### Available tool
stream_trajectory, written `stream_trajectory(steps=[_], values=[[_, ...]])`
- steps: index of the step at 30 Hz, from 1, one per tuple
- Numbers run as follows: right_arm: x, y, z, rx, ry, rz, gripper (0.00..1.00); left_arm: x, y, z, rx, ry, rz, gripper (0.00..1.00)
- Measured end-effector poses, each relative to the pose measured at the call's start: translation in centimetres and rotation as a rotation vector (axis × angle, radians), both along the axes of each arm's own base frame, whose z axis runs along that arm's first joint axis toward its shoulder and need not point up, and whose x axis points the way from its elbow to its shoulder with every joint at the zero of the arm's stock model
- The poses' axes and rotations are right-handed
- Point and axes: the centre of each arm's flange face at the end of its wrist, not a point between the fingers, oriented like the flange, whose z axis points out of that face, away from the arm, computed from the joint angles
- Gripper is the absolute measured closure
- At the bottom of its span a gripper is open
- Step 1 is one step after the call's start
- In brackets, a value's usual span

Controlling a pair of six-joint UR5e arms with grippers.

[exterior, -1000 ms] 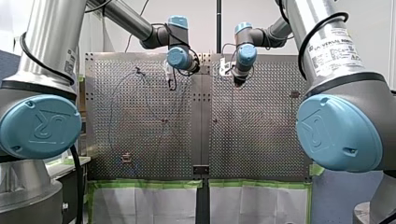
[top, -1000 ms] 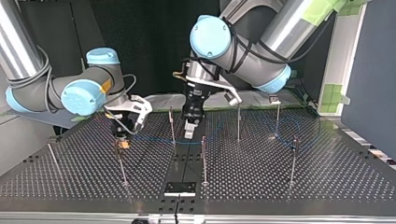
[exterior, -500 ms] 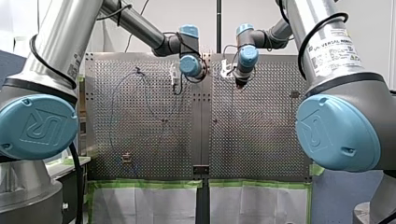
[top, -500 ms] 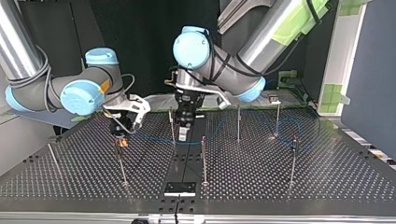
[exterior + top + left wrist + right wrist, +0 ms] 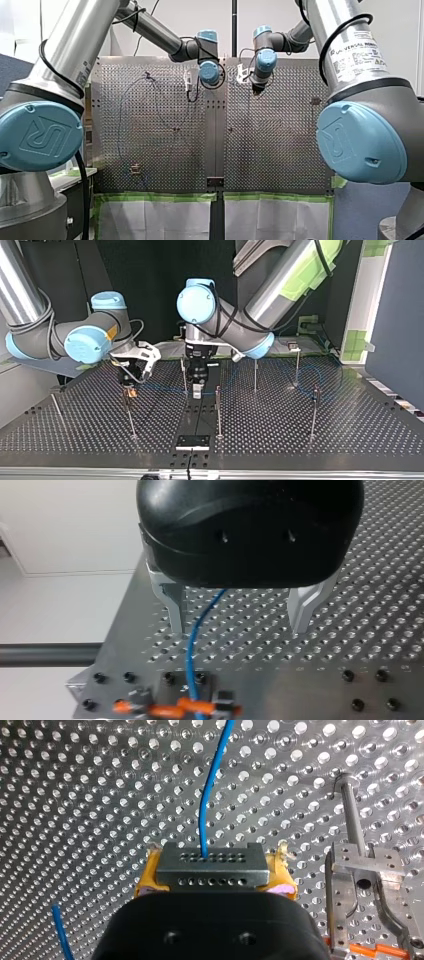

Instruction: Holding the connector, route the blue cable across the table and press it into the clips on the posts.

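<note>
While right gripper clamps connector, left gripper apart, blue cable btwn fingers.

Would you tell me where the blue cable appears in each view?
Front: cable loops over the table at the view's left.
Top: cable low across the table's middle.
Left wrist: between my left gripper's open fingers.
Right wrist: leaves the connector in my right gripper.
Shared landmark: perforated table.

The left claw has swung sideways, closing a little of the gap to the right claw. The thin post that stood apart from it now stands just beside it.
</note>
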Motion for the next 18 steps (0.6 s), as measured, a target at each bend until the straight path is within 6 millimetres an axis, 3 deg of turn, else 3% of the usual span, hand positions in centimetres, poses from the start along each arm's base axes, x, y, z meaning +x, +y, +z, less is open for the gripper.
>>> stream_trajectory(steps=[13,14,15,17,18], values=[[0.0,0.0,0.0,-0.001,0.0,0.0,1.0,1.8,-1.3,0.0,-0.028,-0.007,0.021,0.0],[0.0,0.0,0.0,-0.001,0.0,0.001,1.0,1.7,-1.3,0.0,-0.032,-0.006,0.021,0.16],[0.0,0.0,0.0,0.0,0.0,0.001,1.0,1.7,-1.3,0.0,-0.034,-0.004,0.022,0.16],[0.0,0.0,0.0,0.0,0.0,0.001,1.0,1.7,-1.3,0.0,-0.038,0.0,0.023,0.49],[0.0,0.0,0.0,0.0,0.0,0.0,1.0,1.7,-1.2,0.0,-0.039,0.002,0.023,0.49]])
